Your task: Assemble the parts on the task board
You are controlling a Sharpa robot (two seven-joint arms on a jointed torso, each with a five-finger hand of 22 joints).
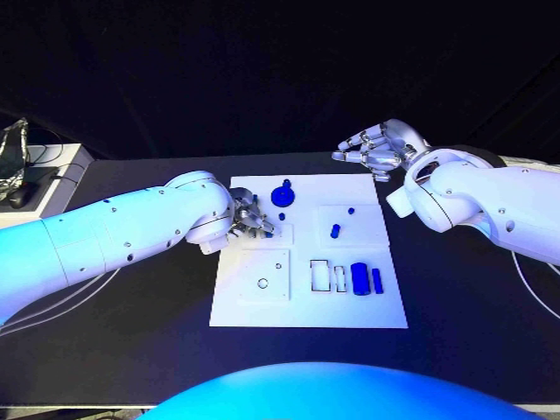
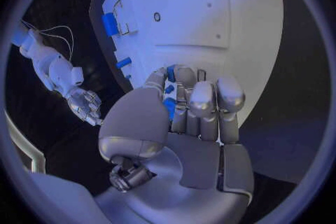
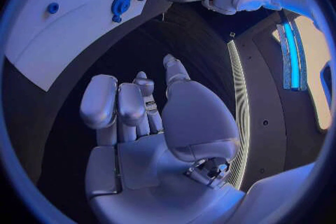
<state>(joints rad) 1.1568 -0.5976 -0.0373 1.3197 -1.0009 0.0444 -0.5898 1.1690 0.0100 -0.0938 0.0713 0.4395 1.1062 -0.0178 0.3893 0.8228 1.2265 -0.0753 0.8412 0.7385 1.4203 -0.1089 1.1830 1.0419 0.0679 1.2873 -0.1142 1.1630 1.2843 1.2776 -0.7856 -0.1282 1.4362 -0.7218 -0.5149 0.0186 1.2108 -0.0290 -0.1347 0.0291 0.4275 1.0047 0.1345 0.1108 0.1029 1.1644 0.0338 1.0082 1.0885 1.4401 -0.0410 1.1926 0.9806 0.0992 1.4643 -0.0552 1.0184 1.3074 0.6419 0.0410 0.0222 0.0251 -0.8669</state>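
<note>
Head view: task board (image 1: pixel 308 311) lies mid-counter (image 1: pixel 129 350).
Left robot hand (image 1: pixel 248 219): over the board's left edge, fingers curled round a small blue part (image 2: pixel 169 105).
Right robot hand (image 1: pixel 379 149): off the board's far right corner, fingers apart, holding nothing.
Parts: blue disc (image 1: pixel 283 195) at the far end, blue cylinder (image 1: pixel 360 278) beside the slots.

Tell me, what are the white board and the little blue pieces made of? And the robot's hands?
The task board looks like smooth matte white plastic, flat with neat cut-out slots; it might be painted. The blue parts, like the round one, look like solid moulded plastic, though the coloured light makes this uncertain. The left hand and right hand look like silvery metal or metal-coated plastic, with a soft sheen.
</note>
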